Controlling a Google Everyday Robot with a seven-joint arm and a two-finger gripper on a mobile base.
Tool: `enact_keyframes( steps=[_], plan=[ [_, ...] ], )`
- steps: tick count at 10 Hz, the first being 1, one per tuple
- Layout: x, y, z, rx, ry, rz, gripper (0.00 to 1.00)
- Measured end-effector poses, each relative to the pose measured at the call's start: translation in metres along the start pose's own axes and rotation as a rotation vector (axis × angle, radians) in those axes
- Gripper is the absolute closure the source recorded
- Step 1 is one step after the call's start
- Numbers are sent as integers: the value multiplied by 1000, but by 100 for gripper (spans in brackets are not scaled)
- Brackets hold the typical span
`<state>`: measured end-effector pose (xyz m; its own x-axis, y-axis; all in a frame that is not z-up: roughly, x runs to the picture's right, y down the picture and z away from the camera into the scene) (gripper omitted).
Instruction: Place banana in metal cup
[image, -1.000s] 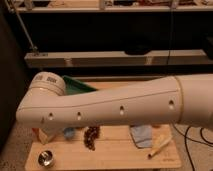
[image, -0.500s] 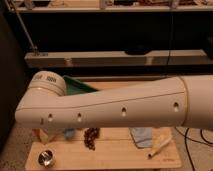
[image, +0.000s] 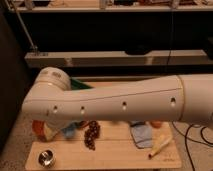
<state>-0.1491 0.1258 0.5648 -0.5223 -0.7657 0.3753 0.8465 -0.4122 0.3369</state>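
The pale banana (image: 161, 146) lies on the wooden table (image: 115, 159) near its front right, tilted with its tip toward the front. The small shiny metal cup (image: 47, 158) stands upright and empty at the table's front left. My white arm (image: 115, 102) stretches across the whole view above the table, with its rounded joint at the left. The gripper is partly in view, below the arm at the left. The banana and the cup are far apart, with most of the table's width between them.
A brown beaded clump (image: 91, 134) lies mid-table. A light blue folded thing (image: 142, 134) is left of the banana, and a light blue object (image: 69, 131) sits under the arm. An orange bowl is at the left. Dark shelves (image: 110, 57) stand behind.
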Motion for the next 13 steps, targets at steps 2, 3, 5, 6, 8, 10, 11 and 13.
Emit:
enact_keyframes(
  steps=[2,3,5,6,8,10,11,13],
  plan=[
    [23,50,12,-20,-10,56,20],
    [32,71,16,-30,-12,80,20],
    [37,140,23,-77,-38,168,20],
    [33,165,24,-94,-48,210,20],
    [14,209,23,-123,-61,293,20],
    [-26,248,15,-155,-78,396,20],
    [-48,262,12,-161,-78,449,20],
    [-101,287,4,-173,-78,568,20]
  ],
)
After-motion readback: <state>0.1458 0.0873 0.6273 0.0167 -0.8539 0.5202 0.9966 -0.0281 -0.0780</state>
